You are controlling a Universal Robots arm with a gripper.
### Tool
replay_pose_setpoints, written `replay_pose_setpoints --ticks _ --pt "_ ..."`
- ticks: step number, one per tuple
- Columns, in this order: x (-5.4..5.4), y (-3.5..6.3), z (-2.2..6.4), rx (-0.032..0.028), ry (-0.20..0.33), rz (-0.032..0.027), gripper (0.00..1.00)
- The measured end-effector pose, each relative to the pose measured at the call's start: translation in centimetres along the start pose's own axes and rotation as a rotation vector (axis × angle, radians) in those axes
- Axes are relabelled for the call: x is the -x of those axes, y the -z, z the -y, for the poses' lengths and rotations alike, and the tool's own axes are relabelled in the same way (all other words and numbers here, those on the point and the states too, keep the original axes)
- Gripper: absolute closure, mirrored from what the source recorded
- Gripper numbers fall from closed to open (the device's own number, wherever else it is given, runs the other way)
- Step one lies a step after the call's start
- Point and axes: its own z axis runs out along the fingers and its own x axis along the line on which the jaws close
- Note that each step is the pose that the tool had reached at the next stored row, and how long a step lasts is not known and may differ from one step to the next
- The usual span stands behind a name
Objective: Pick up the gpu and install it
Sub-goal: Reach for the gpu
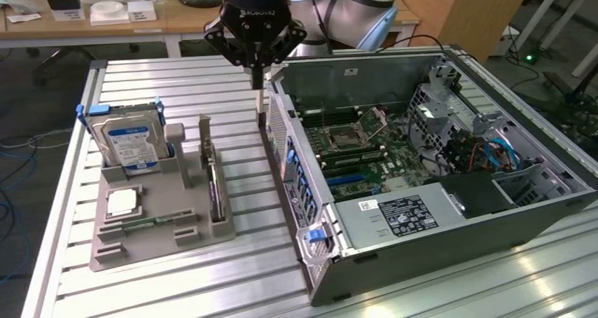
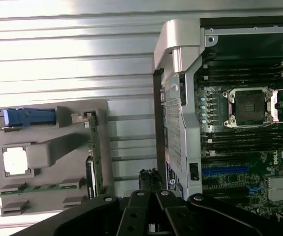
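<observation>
As far as I can see from where I stand, the work has hardly begun. The gpu [image 1: 214, 181] stands on its edge in a slot of the grey holder [image 1: 150, 244], on the exterior view's left, near the hard drive [image 1: 131, 139]; it is not yet lifted. The gripper [image 1: 258, 87] hangs above the metal table [image 1: 187, 290], between the holder and the rear wall of the open computer case [image 1: 421, 251]. Its fingers are pressed fully together with nothing between them, and it is apart from the card. Inside the case the blue slot [image 1: 351, 181] looks free, so I judge that both picking and installing are left.
</observation>
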Motion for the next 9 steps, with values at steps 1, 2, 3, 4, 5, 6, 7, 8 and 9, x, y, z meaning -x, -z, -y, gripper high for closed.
replay_pose_setpoints --ticks 1,2,3,4,5,6,7,8,9 --pt "-0.2 0.01 0.01 -0.0001 0.0 0.0 0.89" --pt "-0.4 0.01 0.03 0.0 0.0 0.0001 0.89" --pt "-0.6 0.01 0.04 0.0 0.0 0.0 0.89" --pt "-0.8 0.02 0.06 -0.0001 0.0 0.0 0.89" --pt "-1.0 0.03 0.07 0.0 0.0 0.0 0.89" --pt "-1.1 0.03 0.08 0.0 0.0 0.0 0.89" --pt "-1.4 0.04 0.1 0.0 0.0 0.0 0.89" --pt "-1.6 0.04 0.12 0.0 0.0 0.0001 0.89" --pt "-1.8 0.05 0.14 0.0 0.0 0.0 0.89"
